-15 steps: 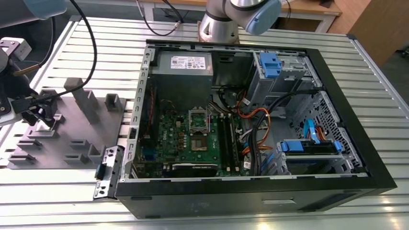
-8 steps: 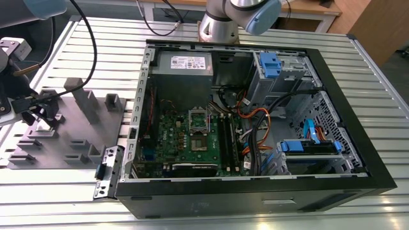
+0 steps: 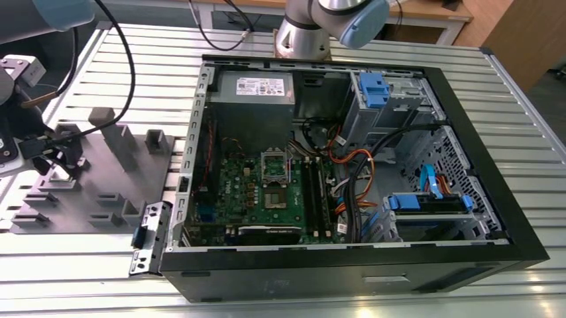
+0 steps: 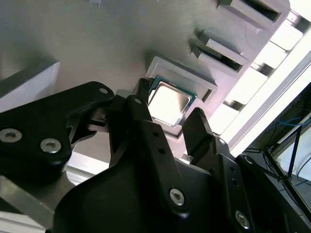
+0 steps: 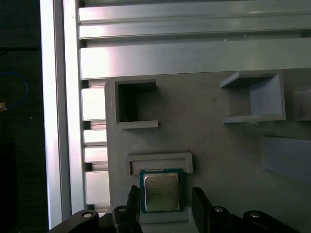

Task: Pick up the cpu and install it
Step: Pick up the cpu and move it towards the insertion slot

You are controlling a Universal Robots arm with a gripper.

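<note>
The cpu (image 5: 161,191) is a small square chip with a pale metal top. It lies flat in a shallow pocket of the grey moulded tray (image 5: 214,141). My gripper (image 5: 164,195) is open and low over that pocket, with one black finger (image 5: 133,194) on each side of the chip and a small gap at each side. In the second wrist view the cpu (image 4: 167,103) shows between the two fingertips of the gripper (image 4: 168,105). In the exterior view the gripper (image 3: 53,158) hangs over the tray (image 3: 115,199) at the exterior view's left.
An open computer case (image 3: 354,265) lies to the exterior view's right of the tray, with the green motherboard and its metal socket frame (image 3: 276,169) inside. The tray carries raised blocks and other pockets (image 5: 135,104). A slatted aluminium table (image 3: 89,265) lies under everything.
</note>
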